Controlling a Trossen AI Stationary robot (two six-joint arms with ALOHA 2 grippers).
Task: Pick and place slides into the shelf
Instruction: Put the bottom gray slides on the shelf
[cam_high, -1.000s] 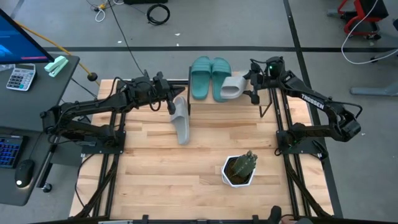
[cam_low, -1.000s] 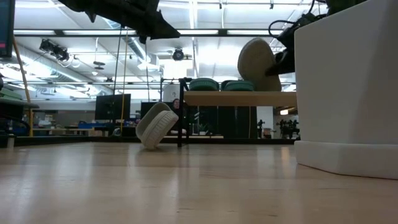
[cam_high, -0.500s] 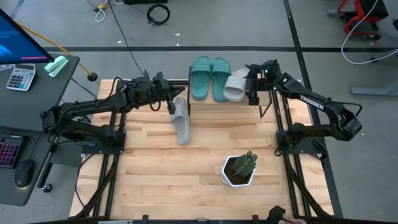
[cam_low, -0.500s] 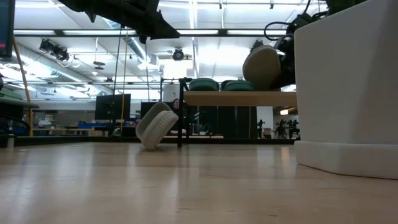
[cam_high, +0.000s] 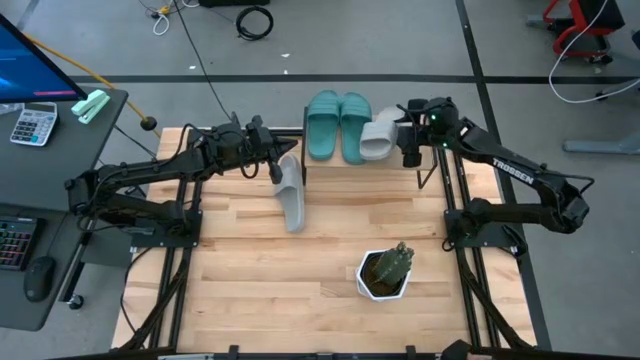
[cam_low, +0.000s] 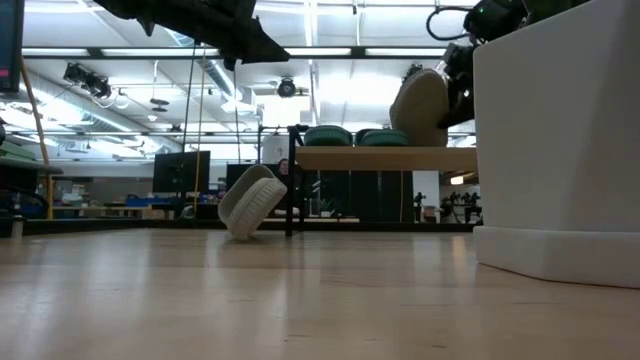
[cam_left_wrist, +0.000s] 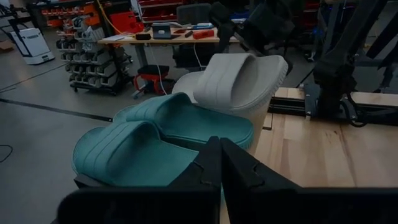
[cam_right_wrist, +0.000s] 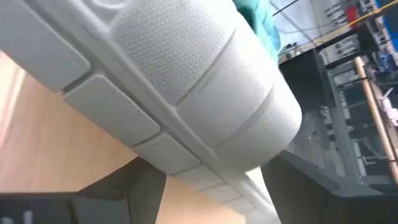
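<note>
Ribbed grey slide (cam_high: 376, 139), tilted on shelf (cam_low: 385, 158), gripped by right gripper (cam_high: 404, 140)

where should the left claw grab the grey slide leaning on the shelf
Grip the grey slide across its raised side edge, from above. It stands on edge against the shelf, so its thin sole fits between the fingers. The left claw is shut, well above the slide.

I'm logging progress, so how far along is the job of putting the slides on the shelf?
Done: two teal slides lie side by side on the shelf. In hand: the right gripper holds a grey slide tilted at the shelf's right end, not yet flat. Left: the other grey slide leans against the shelf's left side on the table, with the left gripper high above it.
</note>
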